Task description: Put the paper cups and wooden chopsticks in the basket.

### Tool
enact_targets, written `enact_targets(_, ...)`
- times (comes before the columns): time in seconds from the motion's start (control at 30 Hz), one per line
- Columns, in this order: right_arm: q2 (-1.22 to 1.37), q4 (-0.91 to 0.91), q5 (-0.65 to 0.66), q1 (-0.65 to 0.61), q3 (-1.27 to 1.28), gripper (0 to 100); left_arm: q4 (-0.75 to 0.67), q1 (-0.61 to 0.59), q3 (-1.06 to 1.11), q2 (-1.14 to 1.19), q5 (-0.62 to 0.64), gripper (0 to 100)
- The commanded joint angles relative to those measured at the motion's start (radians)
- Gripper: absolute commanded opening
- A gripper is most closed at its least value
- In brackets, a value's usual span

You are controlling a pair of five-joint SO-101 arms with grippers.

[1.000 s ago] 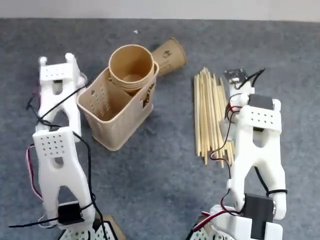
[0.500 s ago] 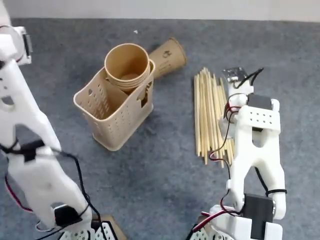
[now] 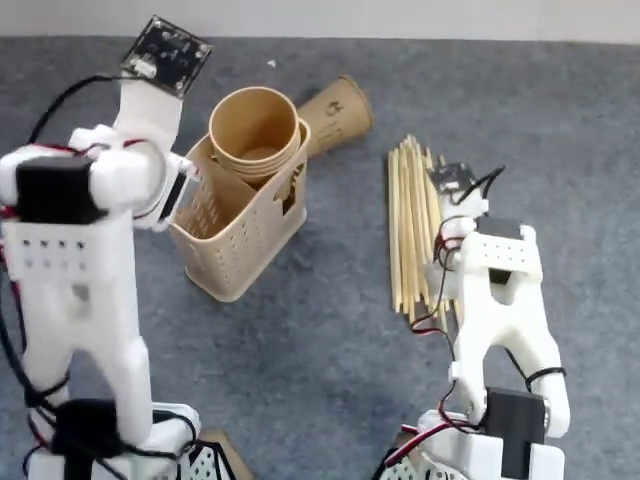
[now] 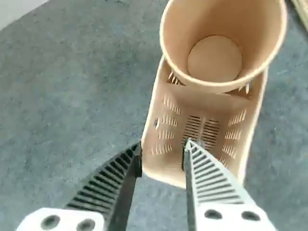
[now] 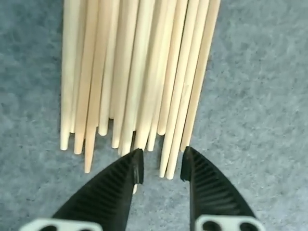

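Now that it has swung up, my left hand (image 4: 162, 144), apart and empty, is hanging by the basket (image 4: 202, 130) holding stacked cups (image 3: 255, 125) toward the bench's far edge. My right hand (image 5: 161, 155), apart, is edging onto the chopsticks (image 5: 134, 72), likely next.

I saw the tan slotted basket (image 3: 235, 250) standing upright, its two compartments open to the top. The stacked paper cups (image 3: 255, 135), brown, sat mouth-up in its far compartment. At the basket's 1 o'clock a single paper cup (image 3: 335, 112) lay on its side, just beside the stack. At 3 o'clock, apart from the basket, the wooden chopsticks (image 3: 412, 220) lay flat in a loose bundle running 12 to 6.
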Motion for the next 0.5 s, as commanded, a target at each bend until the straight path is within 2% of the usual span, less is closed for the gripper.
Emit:
enact_targets(0.0, -0.050, -0.012, -0.002, -0.008, -0.004, 13.9, 0.002, -0.016, -0.071, 0.114, -0.021, 17)
enact_targets(0.17, -0.050, -0.021, -0.002, -0.007, -0.004, 13.9, 0.003, -0.021, -0.120, 0.274, -0.023, 17)
enact_targets(0.37, -0.050, -0.022, -0.002, -0.005, -0.004, 13.9, 0.003, -0.062, -0.117, 0.355, -0.025, 17)
enact_targets(0.47, -0.050, -0.022, -0.002, -0.012, -0.004, 13.9, 0.008, -0.064, -0.082, 0.389, -0.025, 9)
